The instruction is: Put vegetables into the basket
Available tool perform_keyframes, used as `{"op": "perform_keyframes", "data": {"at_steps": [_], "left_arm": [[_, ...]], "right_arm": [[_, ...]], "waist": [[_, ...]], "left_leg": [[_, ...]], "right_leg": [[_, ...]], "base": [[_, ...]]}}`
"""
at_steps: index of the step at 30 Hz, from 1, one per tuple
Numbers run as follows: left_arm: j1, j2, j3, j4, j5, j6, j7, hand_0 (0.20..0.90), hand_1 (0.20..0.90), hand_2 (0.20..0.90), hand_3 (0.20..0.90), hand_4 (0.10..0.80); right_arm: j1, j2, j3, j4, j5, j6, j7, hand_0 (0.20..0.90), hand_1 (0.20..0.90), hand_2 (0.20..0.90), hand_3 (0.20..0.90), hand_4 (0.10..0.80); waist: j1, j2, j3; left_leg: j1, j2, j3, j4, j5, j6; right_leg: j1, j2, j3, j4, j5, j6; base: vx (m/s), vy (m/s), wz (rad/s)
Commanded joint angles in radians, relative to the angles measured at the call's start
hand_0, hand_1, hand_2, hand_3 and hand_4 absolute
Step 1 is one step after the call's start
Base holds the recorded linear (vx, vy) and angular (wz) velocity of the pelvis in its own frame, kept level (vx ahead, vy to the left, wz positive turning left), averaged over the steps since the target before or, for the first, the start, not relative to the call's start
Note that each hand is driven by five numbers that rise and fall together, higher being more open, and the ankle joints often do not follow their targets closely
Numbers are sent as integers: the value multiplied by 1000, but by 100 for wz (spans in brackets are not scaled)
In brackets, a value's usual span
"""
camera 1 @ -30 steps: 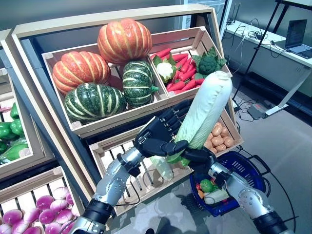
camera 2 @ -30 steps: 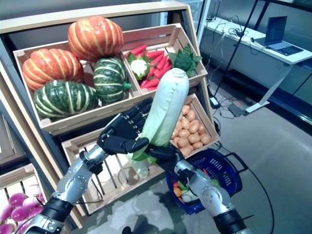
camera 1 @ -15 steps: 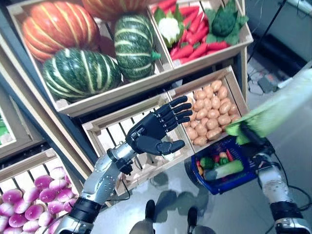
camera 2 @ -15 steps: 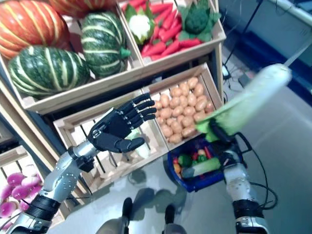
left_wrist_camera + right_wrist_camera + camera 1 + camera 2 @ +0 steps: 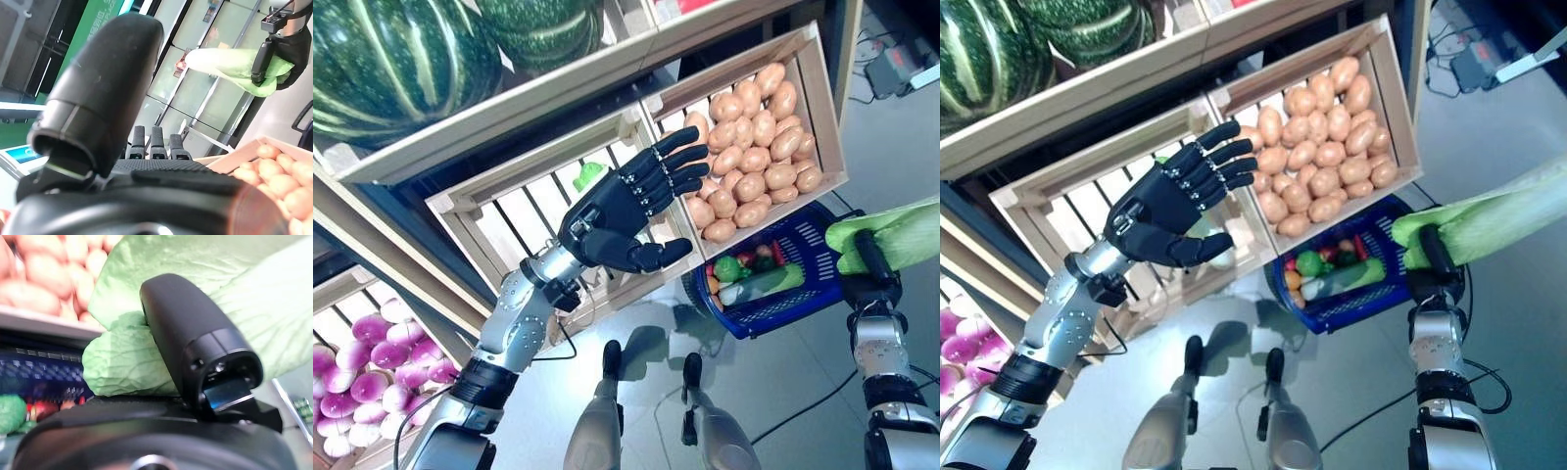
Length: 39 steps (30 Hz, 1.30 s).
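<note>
Purple turnips [image 5: 357,348] low at far left, striped green pumpkins [image 5: 396,54] on the upper shelf. Next along, an almost empty slatted crate [image 5: 524,211] with the left hand [image 5: 622,211] raised before it, fingers [image 5: 658,171] straight and spread, thumb out, holding nothing and touching nothing. Beyond that, a crate of potatoes [image 5: 754,103], and below its front edge the blue basket [image 5: 803,294] on the floor, already carrying a few vegetables. At far right, the napa cabbage [image 5: 901,240] hanging out past the basket's right rim, not yet over it, gripped at its leafy green end by the right hand [image 5: 869,279], thumb curled tightly across the leaves in the right wrist view. Likely trouble from here: a long, top-heavy cabbage held only by soft leaves, so liable to swing, tear free or slip if moved fast; released from this spot, probably dropping onto the floor beside the basket; lowered crosswise, apt to catch on the rim or handle and tip the basket, or roll off the pile inside.
</note>
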Motion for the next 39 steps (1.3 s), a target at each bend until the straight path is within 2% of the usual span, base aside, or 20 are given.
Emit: {"op": "perform_keyframes", "data": {"at_steps": [1,4,7,11,17,26,32,37,39], "left_arm": [[-140,-8,21,-33,-71,-129,-21,900,900,900,900,800],[-182,-4,6,-33,-89,-145,-35,900,900,900,900,800],[-232,-19,3,-36,-93,-155,-45,900,900,900,900,800],[-267,-22,-8,-42,-78,-160,-57,900,900,900,900,800],[-319,-70,-9,-80,-137,-175,-73,900,900,900,900,800],[-372,-110,0,-110,-158,-182,-70,900,900,900,900,800],[-384,-127,8,-108,-168,-173,-45,900,900,900,900,800],[-369,-135,21,-106,-183,-154,-57,900,900,900,900,800],[-374,-131,12,-107,-181,-161,-46,900,900,900,900,800]], "right_arm": [[-92,-134,-72,-19,66,-112,-15,300,300,300,300,400],[-129,-157,-56,22,80,-92,-30,300,300,300,300,400],[-172,-161,-18,65,20,-32,-11,300,300,300,300,400],[-202,-161,4,102,55,-16,-25,300,300,300,300,400],[-262,-108,43,131,41,4,-11,300,300,300,300,400],[-356,-52,106,158,25,36,-34,300,300,300,300,400],[-405,-31,102,214,15,45,-95,300,300,300,300,400],[-435,-25,91,256,74,136,-237,300,300,300,300,400],[-458,-32,97,285,79,142,-253,300,300,300,300,400]], "waist": [[13,-13,-26],[17,-12,7],[26,-11,33],[29,-4,47],[34,27,47],[44,45,47],[55,64,47],[58,77,47],[58,84,47]], "left_leg": [[-35,-22,-7,29,-70,9],[-86,-35,-11,74,-70,8],[-152,-54,-16,146,-81,9],[-224,-72,-28,207,-84,11],[-382,-99,-33,334,-103,20],[-517,-105,-31,526,-156,28],[-585,-114,-12,699,-237,34],[-622,-118,-2,773,-265,38],[-628,-120,0,783,-268,43]], "right_leg": [[-83,0,-6,150,-3,-20],[-123,3,-17,180,-3,-26],[-175,2,-32,236,-16,-33],[-242,-2,-36,299,-25,-33],[-417,-21,-33,460,-64,-36],[-570,-33,-16,673,-126,-64],[-643,-51,-17,862,-206,-84],[-679,-49,-4,934,-230,-93],[-689,-44,1,950,-235,-96]], "base": [[-92,-76,2],[-98,-67,11],[-61,-59,11],[-45,-38,0],[-34,5,13],[-24,-4,9],[-8,12,2],[3,18,-2],[-8,39,-8]]}}
